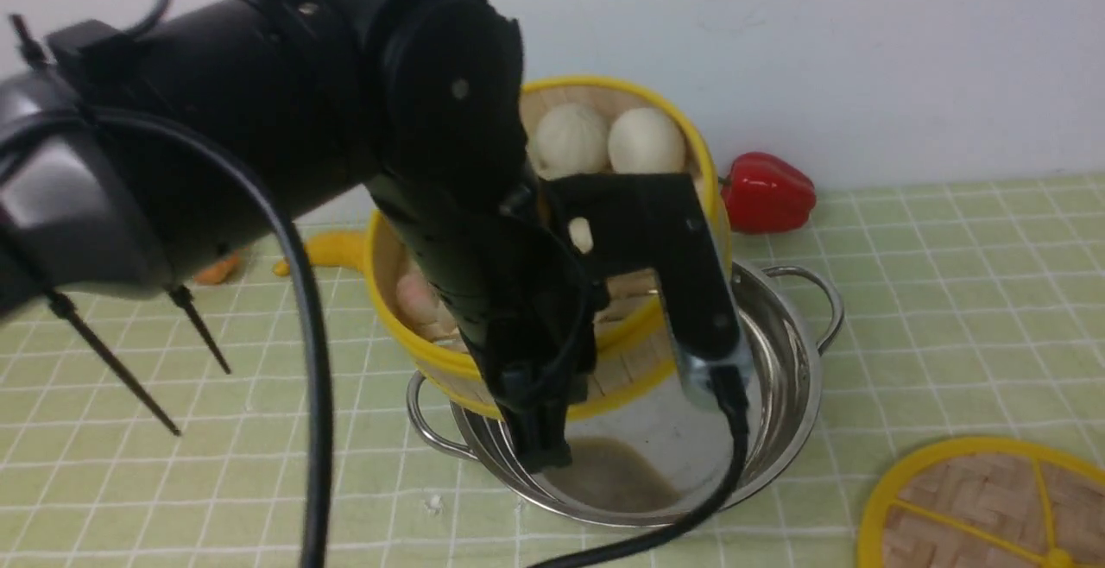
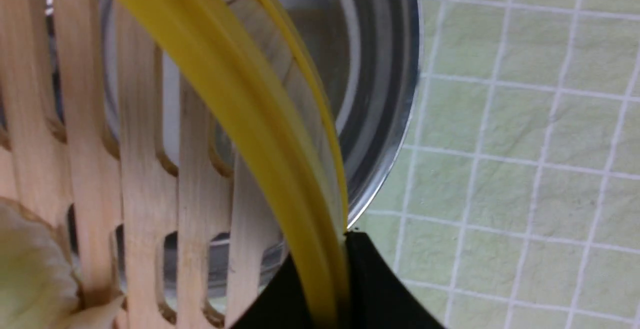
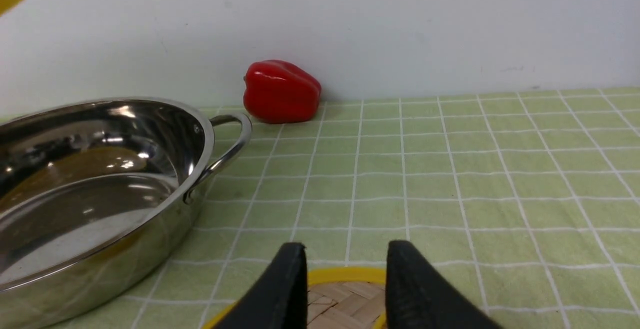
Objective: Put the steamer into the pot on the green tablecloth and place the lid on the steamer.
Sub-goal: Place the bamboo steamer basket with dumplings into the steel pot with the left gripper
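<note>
Black fingers (image 2: pixel 380 289) of the left gripper (image 2: pixel 325 291) are closed tight on the yellow rim of the round bamboo steamer (image 2: pixel 140 194), one finger inside the wall and one outside, with the rim pinched between them. In the front view the steamer (image 1: pixel 639 369) hangs tilted at the centre of the frame, its open side turned toward the camera and its far rim raised toward the white wall. Two white toy buns (image 1: pixel 570 141) lie against the upper part of its slatted floor. Its lower edge hangs over the mouth of the wide shiny stainless-steel pot (image 1: pixel 794 352), which stands on the pale green tablecloth (image 1: pixel 950 292) with its grid of thin white lines. The right wrist view shows the pot (image 3: pixel 100 169) with nothing in it. The fingers (image 3: pixel 280 289) of the right gripper (image 3: pixel 346 246) stand apart with a clear gap between them, pointing level toward the wall, well above the height of the flat woven bamboo lid (image 3: pixel 340 299). They do not touch it. In the front view that lid (image 1: pixel 984 508) lies flat on the cloth in the lower right corner, well apart from the pot. A glossy red bell pepper (image 1: pixel 767 192) sits against the wall just behind the pot, right of centre.
</note>
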Action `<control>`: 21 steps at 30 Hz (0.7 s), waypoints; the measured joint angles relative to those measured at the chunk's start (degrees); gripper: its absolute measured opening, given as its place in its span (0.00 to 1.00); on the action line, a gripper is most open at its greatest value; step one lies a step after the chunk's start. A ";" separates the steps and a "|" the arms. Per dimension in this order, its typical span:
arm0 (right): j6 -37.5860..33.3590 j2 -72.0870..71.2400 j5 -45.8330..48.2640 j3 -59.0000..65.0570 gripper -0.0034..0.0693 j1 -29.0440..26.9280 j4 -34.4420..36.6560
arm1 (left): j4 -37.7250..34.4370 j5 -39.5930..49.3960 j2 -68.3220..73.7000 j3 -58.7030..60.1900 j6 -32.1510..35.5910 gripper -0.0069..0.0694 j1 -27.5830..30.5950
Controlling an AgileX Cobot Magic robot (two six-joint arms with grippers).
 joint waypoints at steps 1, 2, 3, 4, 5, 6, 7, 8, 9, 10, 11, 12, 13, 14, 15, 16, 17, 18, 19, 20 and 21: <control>0.00 0.00 0.00 0.00 0.38 0.00 0.00 | 0.00 -0.36 1.00 0.00 0.21 0.13 -0.39; 0.00 0.00 0.00 0.00 0.38 0.00 0.00 | 0.00 -0.76 2.06 0.00 0.34 0.13 -0.56; 0.00 0.00 0.00 0.00 0.38 0.00 0.00 | 0.00 -1.41 3.16 0.00 0.40 0.13 -0.83; 0.00 0.00 0.00 0.00 0.38 0.00 0.00 | -0.06 -2.33 4.50 0.00 0.45 0.13 -0.97; 0.00 0.00 0.00 0.00 0.38 0.00 0.00 | -0.11 -3.27 5.59 0.00 0.44 0.13 -1.10; 0.00 0.00 0.00 0.00 0.38 0.00 0.00 | -0.11 -4.07 6.23 0.00 0.51 0.13 -1.10; 0.00 0.00 0.00 0.00 0.38 0.00 0.00 | -0.13 -4.89 7.06 0.00 0.63 0.13 -1.10; 0.00 0.00 0.00 0.00 0.38 0.00 0.00 | -0.13 -5.68 8.08 0.00 0.69 0.13 -1.10; 0.00 0.00 0.00 0.00 0.38 0.00 0.00 | -0.13 -6.83 9.23 0.00 0.81 0.13 -1.10; 0.00 0.00 0.00 0.00 0.38 0.00 0.00 | -0.13 -6.97 9.56 0.00 0.81 0.13 -1.10; 0.00 0.00 0.00 0.00 0.38 0.00 0.00 | -0.13 -7.75 10.79 0.00 0.81 0.13 -1.10; 0.00 0.00 0.00 0.00 0.38 0.00 0.00 | -0.13 -7.98 11.63 0.00 0.81 0.13 -1.10; 0.00 0.00 0.00 0.00 0.38 0.00 0.00 | -0.13 -8.03 12.31 0.00 0.81 0.13 -1.10; 0.00 0.00 0.00 0.00 0.38 0.00 0.00 | -0.13 -8.03 12.63 0.00 0.81 0.13 -1.10; 0.00 0.00 0.00 0.00 0.38 0.00 0.00 | -0.13 -8.23 13.72 0.00 0.81 0.13 -1.10; 0.00 0.00 0.00 0.00 0.38 0.00 0.00 | -0.13 -8.50 14.81 0.00 0.81 0.13 -1.10; 0.00 0.00 0.00 0.00 0.38 0.00 0.00 | -0.13 -8.51 14.81 0.00 0.81 0.13 -1.10; 0.00 0.00 0.00 0.00 0.38 0.00 0.00 | -0.13 -9.26 16.01 0.00 0.81 0.13 -1.10; 0.00 0.00 0.00 0.00 0.38 0.00 0.00 | -0.55 -9.58 16.66 0.00 0.81 0.13 -1.10; 0.00 0.00 0.00 0.00 0.38 0.00 0.00 | -0.55 -9.98 17.47 0.00 0.82 0.13 -1.10; 0.00 0.00 0.00 0.00 0.38 0.00 0.00 | -0.96 -10.16 17.86 0.00 0.82 0.13 -1.10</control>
